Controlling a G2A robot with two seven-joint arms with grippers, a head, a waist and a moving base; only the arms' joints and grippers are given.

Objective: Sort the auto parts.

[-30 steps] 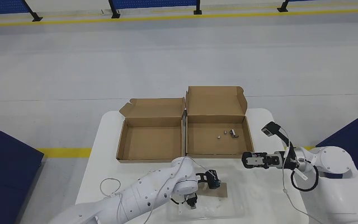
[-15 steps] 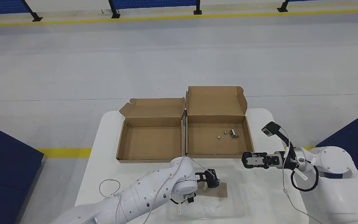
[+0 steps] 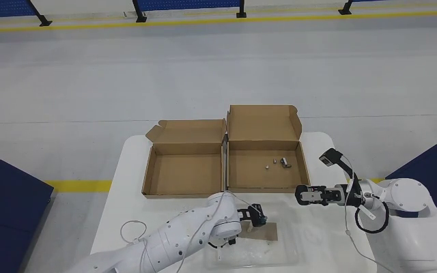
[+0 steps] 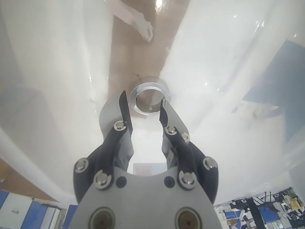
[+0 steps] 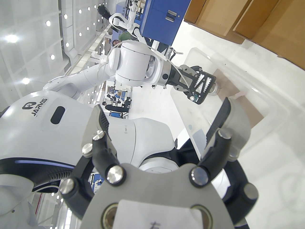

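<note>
My left gripper (image 4: 143,98) is part open, closing on a silver metal ring (image 4: 149,98) over the edge of a brown cardboard sheet (image 4: 135,55) in a clear plastic tray (image 3: 273,256). A pale plastic clip (image 4: 135,24) lies farther along that sheet. From above, the left gripper (image 3: 258,217) sits over the tray. In the right wrist view the ring lies by the left gripper's tip. My right gripper (image 3: 300,196) hangs open and empty just in front of the right box; its fingers (image 5: 226,106) stand wide apart.
Two open cardboard boxes stand side by side at the back of the white table. The left box (image 3: 183,174) is bare inside. The right box (image 3: 252,174) holds several small metal parts (image 3: 278,162). A loose cable (image 3: 133,225) lies at the table's left front.
The left arm's wrist has shifted slightly over the tray, and its dark underside near the tray front is still in sight. The right arm has kept still.
</note>
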